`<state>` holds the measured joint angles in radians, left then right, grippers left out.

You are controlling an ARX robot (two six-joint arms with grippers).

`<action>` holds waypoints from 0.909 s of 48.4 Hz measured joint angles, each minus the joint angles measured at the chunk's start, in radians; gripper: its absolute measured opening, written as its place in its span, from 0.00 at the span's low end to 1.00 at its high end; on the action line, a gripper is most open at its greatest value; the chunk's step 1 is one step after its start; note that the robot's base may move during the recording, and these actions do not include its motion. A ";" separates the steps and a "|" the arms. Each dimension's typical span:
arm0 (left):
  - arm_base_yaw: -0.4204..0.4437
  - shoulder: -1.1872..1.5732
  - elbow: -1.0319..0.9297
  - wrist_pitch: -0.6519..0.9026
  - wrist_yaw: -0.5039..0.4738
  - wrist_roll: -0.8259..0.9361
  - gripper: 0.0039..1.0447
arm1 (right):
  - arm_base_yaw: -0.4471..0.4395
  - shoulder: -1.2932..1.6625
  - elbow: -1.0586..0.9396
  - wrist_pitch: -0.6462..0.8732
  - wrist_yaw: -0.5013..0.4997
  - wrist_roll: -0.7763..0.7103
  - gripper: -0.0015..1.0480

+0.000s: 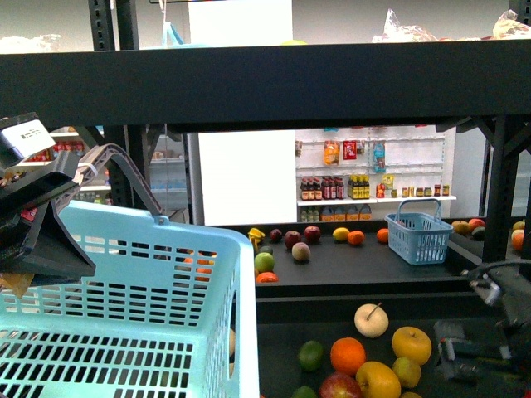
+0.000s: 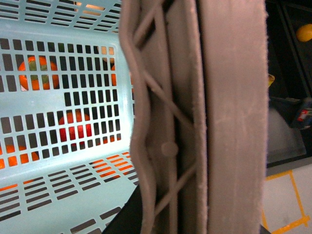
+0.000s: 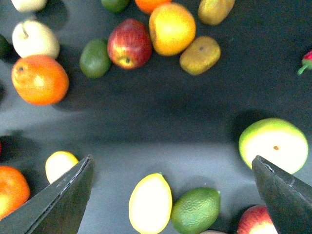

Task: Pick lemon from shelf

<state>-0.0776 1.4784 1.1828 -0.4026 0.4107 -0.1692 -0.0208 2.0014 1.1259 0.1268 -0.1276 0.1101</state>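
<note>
Pick not started. Right gripper (image 3: 171,163) wide open, empty, hovering over shelf (image 3: 161,112) deck, near right. Lemon (image 3: 150,204) untouched on deck, touching lime (image 3: 196,209). Left gripper (image 1: 37,207) apparently clamped on basket (image 1: 124,274) handle. Remaining: descend, grasp, lift.

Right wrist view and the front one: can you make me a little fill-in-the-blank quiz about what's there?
1. The right gripper has its jaws wide ___.
2. The lemon lies right beside a green ___.
3. The big basket nearest the front camera is light ___.
Missing words: open; lime; blue.
</note>
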 joint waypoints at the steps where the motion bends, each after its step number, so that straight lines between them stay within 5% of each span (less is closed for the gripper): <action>1: 0.000 0.000 0.000 0.000 0.000 0.000 0.15 | 0.004 0.011 0.003 0.000 0.003 0.000 0.93; 14: 0.000 0.000 0.000 0.000 0.000 0.000 0.15 | 0.102 0.312 0.105 0.015 0.069 0.037 0.93; 44: 0.000 0.000 0.000 0.000 0.000 0.000 0.15 | 0.145 0.521 0.172 0.013 0.131 0.082 0.93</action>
<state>-0.0776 1.4784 1.1828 -0.4026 0.4103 -0.1688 0.1238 2.5225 1.2980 0.1398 0.0036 0.1925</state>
